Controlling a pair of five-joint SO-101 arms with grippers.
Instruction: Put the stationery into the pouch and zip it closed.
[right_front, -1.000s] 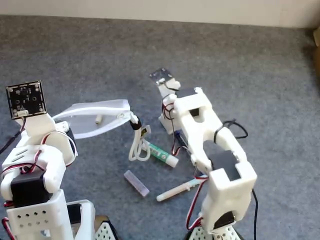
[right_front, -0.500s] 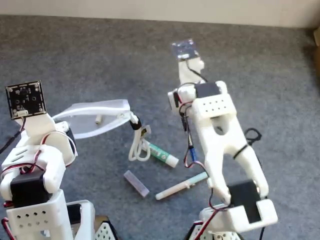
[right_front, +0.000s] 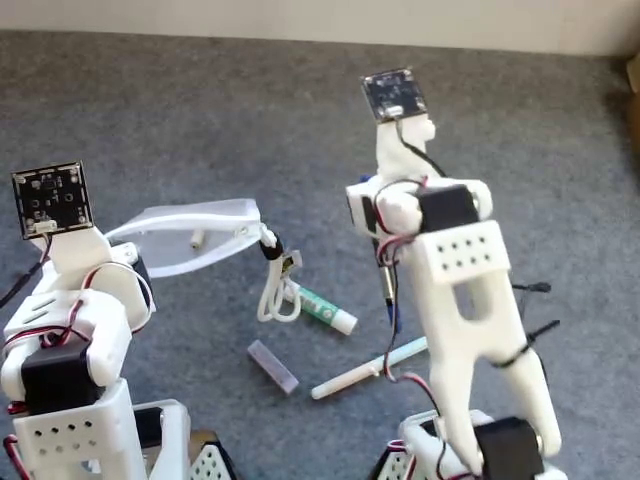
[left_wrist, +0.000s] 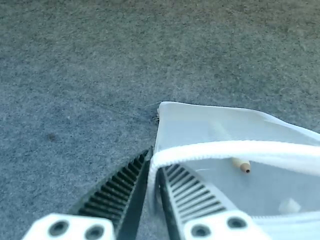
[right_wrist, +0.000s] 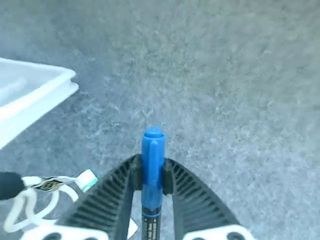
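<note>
1 pouch (right_front: 195, 235), 1 blue pen (right_wrist: 152, 150); 3 loose nr carpet's (right_front: 150, 100) near edge: green tube (right_front: 322, 306), lilac block (right_front: 272, 366), white pen (right_front: 365, 372). Left gripper (left_wrist: 155, 180) pinches pouch rim; right gripper (right_wrist: 150, 175) clamps blue pen.

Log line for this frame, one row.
left gripper: shut on pouch rim | right gripper: shut on blue pen | on carpet: green tube, lilac block, white pen

The grey felt-covered table (right_front: 200, 110) carries, towards its near edge, a looped white cord (right_front: 275, 295), a green-and-white tube (right_front: 322, 306) just beside it, a lilac block (right_front: 272, 366) and a pale pen (right_front: 365, 372) (these two nearest that edge).
</note>
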